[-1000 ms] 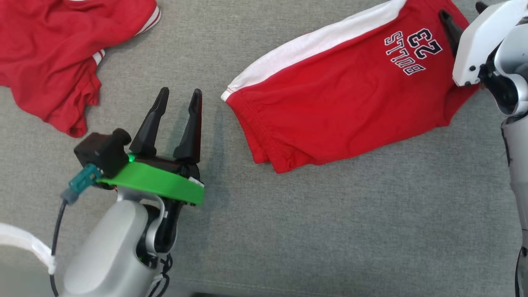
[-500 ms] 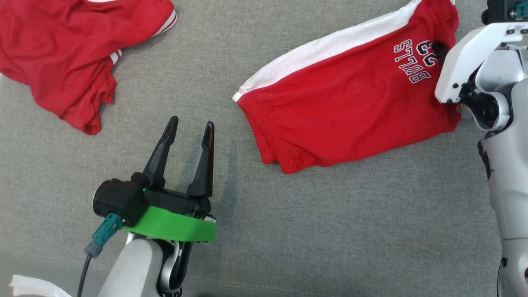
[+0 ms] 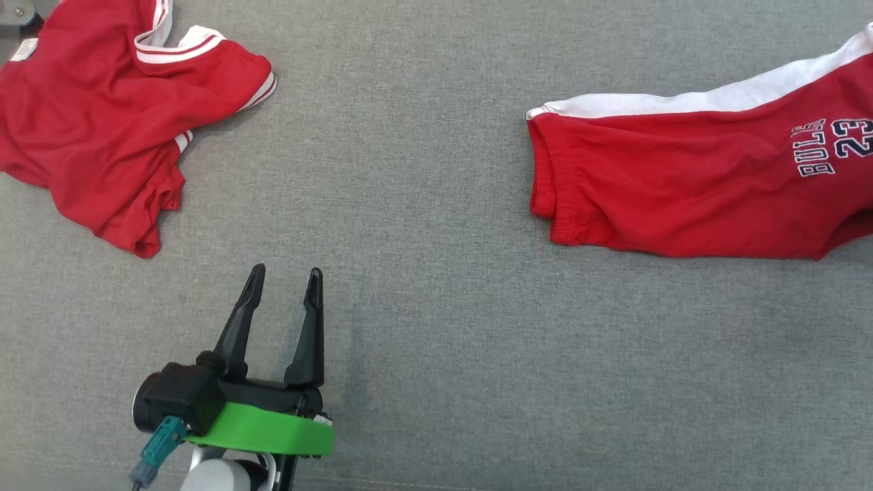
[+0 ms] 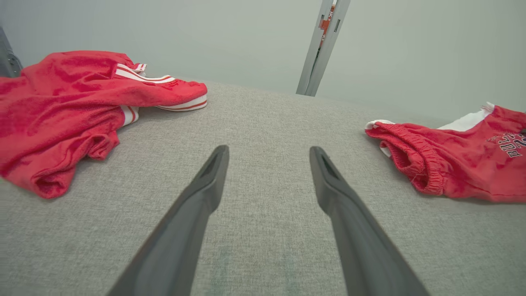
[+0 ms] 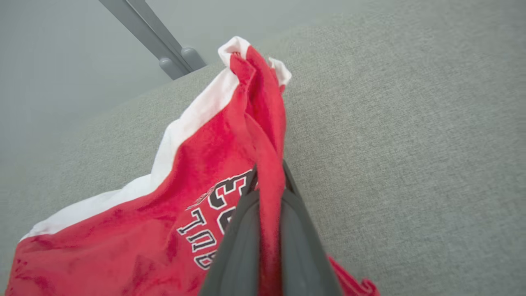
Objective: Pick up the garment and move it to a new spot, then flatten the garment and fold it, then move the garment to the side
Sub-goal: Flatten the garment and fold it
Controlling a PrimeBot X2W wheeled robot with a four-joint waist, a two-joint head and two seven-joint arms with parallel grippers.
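The garment (image 3: 682, 191) is a pair of red shorts with a white side stripe and a "BULLS 23" print. It lies on the grey cloth surface at the right and runs past the head view's right edge. In the right wrist view my right gripper (image 5: 270, 170) is shut on a bunched fold of the garment (image 5: 197, 172) beside the print, and the pinched cloth rises above the surface. My left gripper (image 3: 286, 273) stands open and empty at the lower left, well apart from the garment (image 4: 464, 164). Its two fingers (image 4: 197, 205) hover over bare cloth.
A second crumpled red shirt (image 3: 102, 123) with white-striped cuffs lies at the far left, also in the left wrist view (image 4: 61, 107). A grey metal post (image 4: 322, 45) stands beyond the surface's far edge. A wide stretch of grey surface (image 3: 409, 204) lies between the two garments.
My right gripper has shut on the shorts by the print and its arm has left the head view. The head camera has shifted. The shorts now lie stretched out toward the right.
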